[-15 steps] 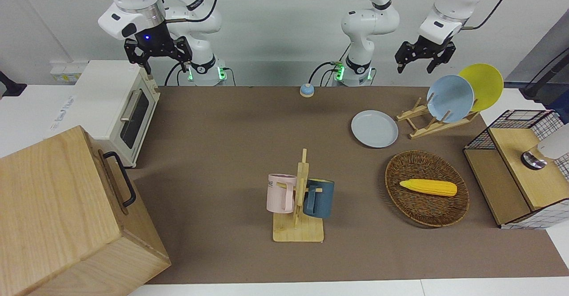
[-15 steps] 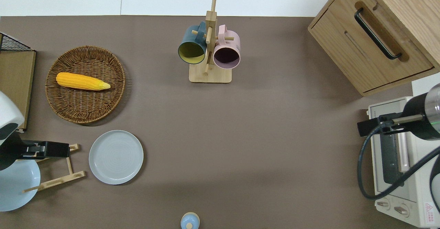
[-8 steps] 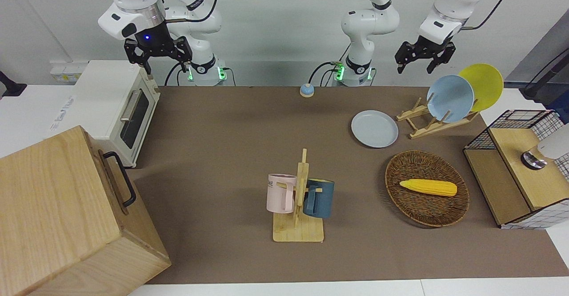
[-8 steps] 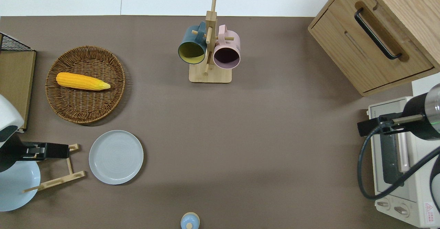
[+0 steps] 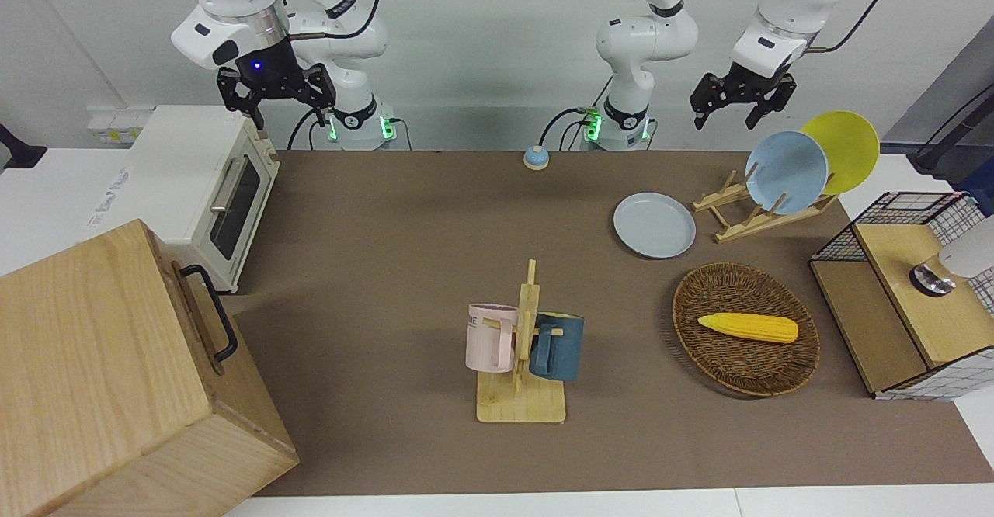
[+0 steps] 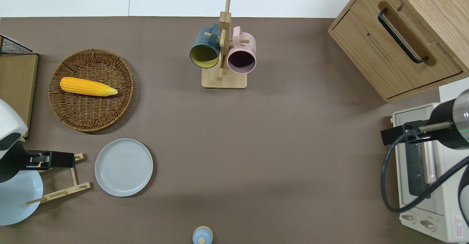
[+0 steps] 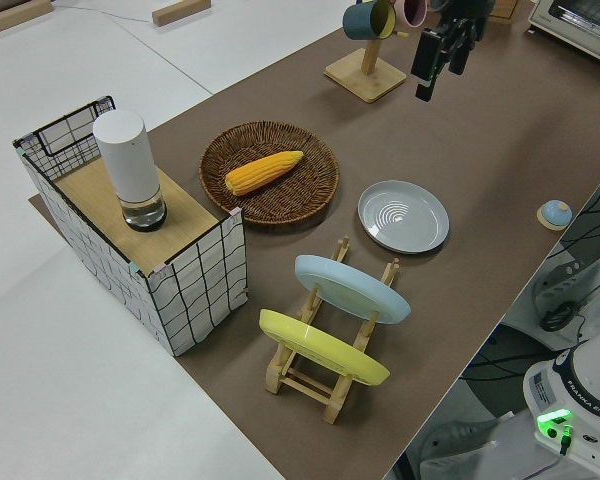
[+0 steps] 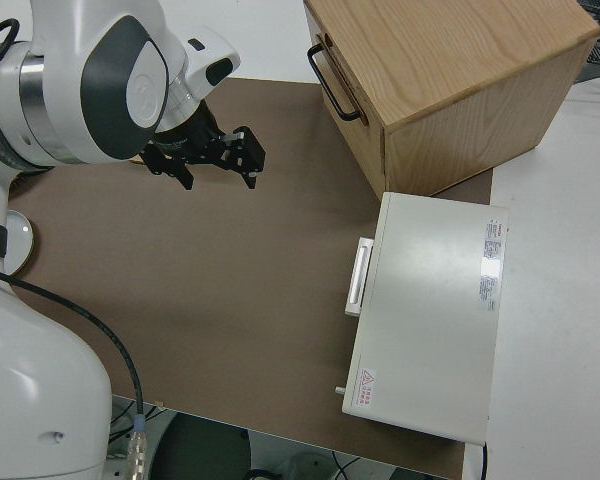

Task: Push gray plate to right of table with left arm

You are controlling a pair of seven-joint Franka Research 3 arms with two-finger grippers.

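Observation:
The gray plate (image 5: 654, 225) lies flat on the brown table (image 5: 388, 214), next to the wooden plate rack; it also shows in the overhead view (image 6: 124, 167) and the left side view (image 7: 403, 216). My left gripper (image 5: 728, 116) is open and empty, up in the air. In the overhead view the left gripper (image 6: 71, 159) is over the plate rack (image 6: 60, 185), on the side of the gray plate toward the left arm's end of the table, apart from it. My right gripper (image 5: 276, 100) is open and parked.
The rack holds a sky-blue plate (image 5: 786, 171) and a yellow plate (image 5: 842, 148). A wicker basket (image 6: 110, 112) with a corn cob (image 6: 88, 86) lies farther from the robots than the gray plate. A mug rack (image 6: 223, 79), wooden cabinet (image 6: 399, 39), toaster oven (image 5: 198, 191), wire shelf (image 5: 901, 300) and small blue knob (image 6: 202, 235) also stand here.
The left arm's wrist has shifted very slightly. The gray plate and the right arm have not moved.

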